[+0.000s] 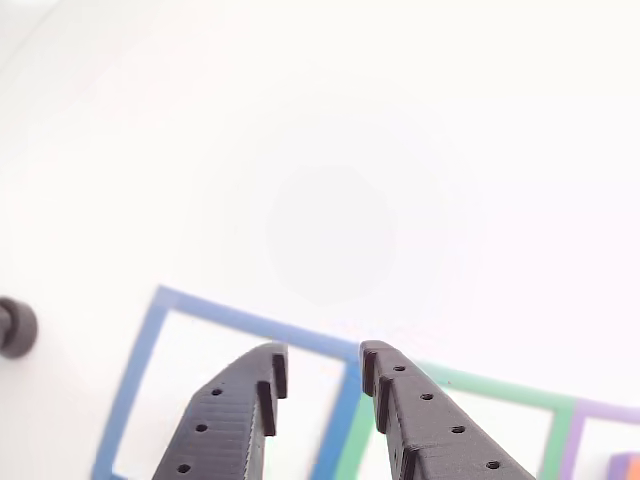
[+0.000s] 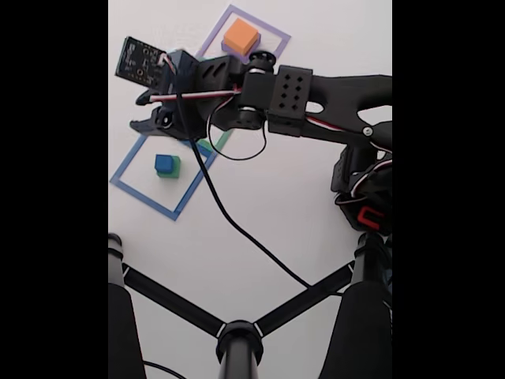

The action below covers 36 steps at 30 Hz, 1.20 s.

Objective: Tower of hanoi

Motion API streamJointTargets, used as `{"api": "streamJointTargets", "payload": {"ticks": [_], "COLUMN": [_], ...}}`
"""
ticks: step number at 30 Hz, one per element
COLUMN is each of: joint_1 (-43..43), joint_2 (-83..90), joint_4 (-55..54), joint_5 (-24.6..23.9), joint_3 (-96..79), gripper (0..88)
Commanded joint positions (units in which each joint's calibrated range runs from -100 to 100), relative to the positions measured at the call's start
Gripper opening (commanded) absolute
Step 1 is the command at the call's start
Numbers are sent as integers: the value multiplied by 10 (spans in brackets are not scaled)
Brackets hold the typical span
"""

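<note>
In the other view, a dark round knob [image 1: 14, 327] sits at the far left edge on the glossy white bench [image 1: 330, 150]. Right of it runs the blue taped square outline [image 1: 150, 345], then the tool [image 1: 322, 368]: two matte black printed fingers [image 1: 235, 415] with ridged inner faces and small round holes, tips apart with bare bench between them, released and holding nothing. Further right come the green taped outline [image 1: 500, 392], the purple taped outline [image 1: 600, 410], and at the bottom right corner a sliver of the orange block [image 1: 625, 466] on purple.

In the fixed view, the blue outline [image 2: 130, 170] lies at left, and inside it the small blue cube [image 2: 164, 163] rests on top of the green cube [image 2: 170, 170], both matte. Above them a dark circuit board [image 2: 142, 61] rides on the arm [image 2: 284, 95]; its print is too small to read. To the right, the orange block [image 2: 241, 36] sits on the flat purple block [image 2: 229, 49] inside the purple outline [image 2: 272, 33]. A black cable [image 2: 237, 225] trails across the bench.
</note>
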State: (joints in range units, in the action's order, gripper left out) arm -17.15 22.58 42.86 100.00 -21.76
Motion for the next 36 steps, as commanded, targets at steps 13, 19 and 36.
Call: {"api": "streamJointTargets", "payload": {"ticks": [13, 19, 36], "joint_1": [209, 253, 359], "joint_2": [51, 65, 211], "joint_4": [516, 569, 334], "joint_5": [0, 0, 0], "joint_3": [445, 492, 99], "gripper": [7, 10, 201]}}
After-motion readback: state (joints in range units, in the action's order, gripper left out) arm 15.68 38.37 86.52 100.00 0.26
